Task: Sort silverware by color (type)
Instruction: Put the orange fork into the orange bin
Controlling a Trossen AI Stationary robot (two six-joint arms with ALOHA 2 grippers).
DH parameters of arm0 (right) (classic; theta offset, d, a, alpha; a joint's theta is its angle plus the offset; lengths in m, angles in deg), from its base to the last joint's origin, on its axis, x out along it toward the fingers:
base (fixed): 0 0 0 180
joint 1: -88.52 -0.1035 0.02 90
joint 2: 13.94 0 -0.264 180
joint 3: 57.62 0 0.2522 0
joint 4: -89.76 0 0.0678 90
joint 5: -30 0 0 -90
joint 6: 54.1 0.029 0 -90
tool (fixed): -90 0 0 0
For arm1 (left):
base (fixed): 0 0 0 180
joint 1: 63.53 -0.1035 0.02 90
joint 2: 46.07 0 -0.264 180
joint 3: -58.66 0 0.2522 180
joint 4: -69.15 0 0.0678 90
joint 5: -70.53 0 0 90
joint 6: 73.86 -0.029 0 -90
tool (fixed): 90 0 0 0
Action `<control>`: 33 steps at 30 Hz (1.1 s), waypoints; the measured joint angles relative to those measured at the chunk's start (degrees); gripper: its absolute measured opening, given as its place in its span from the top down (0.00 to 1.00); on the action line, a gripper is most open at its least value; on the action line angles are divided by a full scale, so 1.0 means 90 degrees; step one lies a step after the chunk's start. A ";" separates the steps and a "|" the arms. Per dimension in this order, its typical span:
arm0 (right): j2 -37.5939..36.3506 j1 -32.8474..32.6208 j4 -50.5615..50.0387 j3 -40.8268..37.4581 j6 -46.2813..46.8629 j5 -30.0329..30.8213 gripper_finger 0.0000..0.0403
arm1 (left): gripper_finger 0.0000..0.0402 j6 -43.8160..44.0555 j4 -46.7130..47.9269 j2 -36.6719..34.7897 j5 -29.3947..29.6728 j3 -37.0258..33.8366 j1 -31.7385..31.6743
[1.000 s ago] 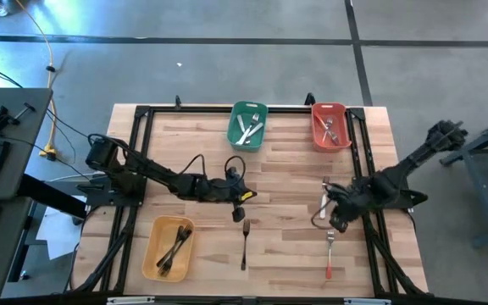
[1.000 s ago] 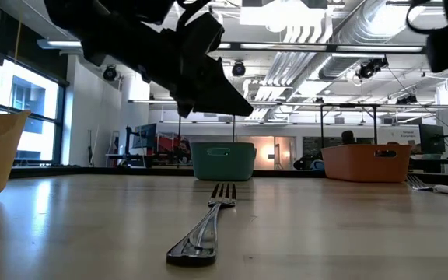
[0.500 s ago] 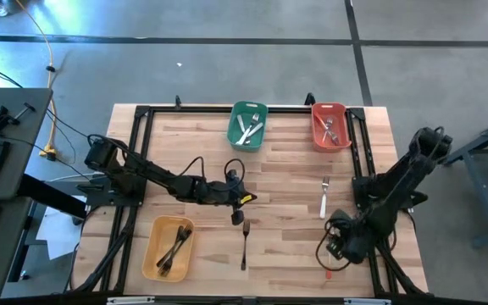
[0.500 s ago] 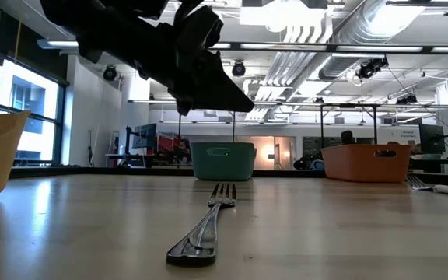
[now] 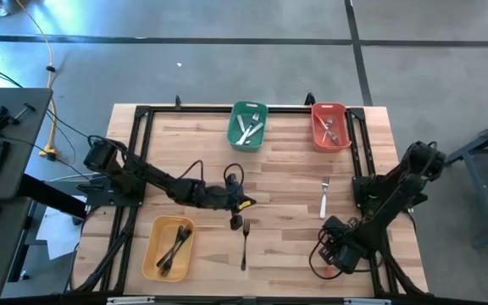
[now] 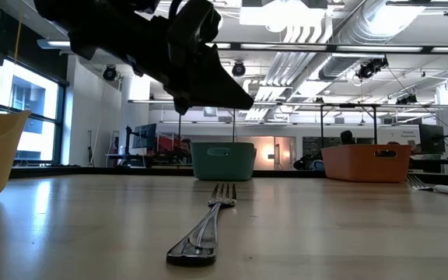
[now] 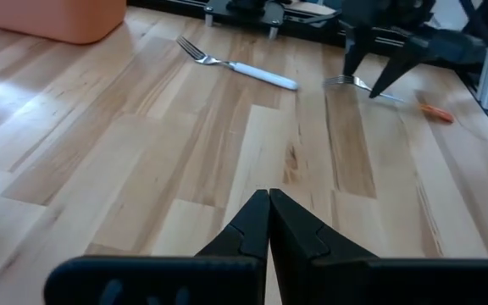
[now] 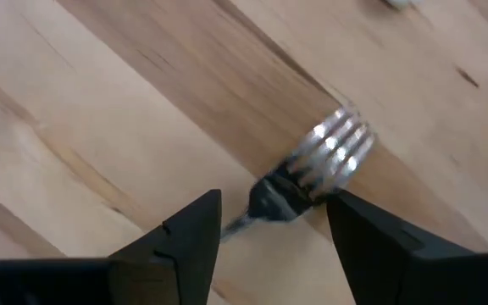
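Observation:
A black fork [image 5: 244,243] lies flat on the table's near middle, also seen in the low view [image 6: 204,225]. My left gripper [image 5: 237,222] hovers shut well above the table, just beyond its tines [image 6: 222,192]. A white-handled fork [image 5: 324,197] lies at the right. Nearer the front edge, my right gripper [image 5: 333,252] points down, open, its fingers [image 8: 195,227] astride the neck of a red-handled fork [image 8: 312,174] that lies flat on the wood. Whether they touch it I cannot tell. The left wrist view shows that fork's red handle [image 7: 437,113] beyond the gripper.
At the far edge stand a green bin [image 5: 246,124] with white-handled forks and a red bin [image 5: 330,125] with forks. A yellow bin [image 5: 169,246] with black forks sits near left. Black frame rails [image 5: 358,152] run along the table's sides.
My right gripper has swung from beside the white-handled fork toward the table's near edge and gone down, turning about as it went. It now stands over the red-handled fork and hides it from above. The forks have stayed in place.

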 joint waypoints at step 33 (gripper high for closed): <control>0.0540 0.1044 0.1044 0.0069 -0.3874 -0.0166 0.82 | 1.00 -0.0010 0.0006 -0.0002 0.0403 -0.0002 0.0317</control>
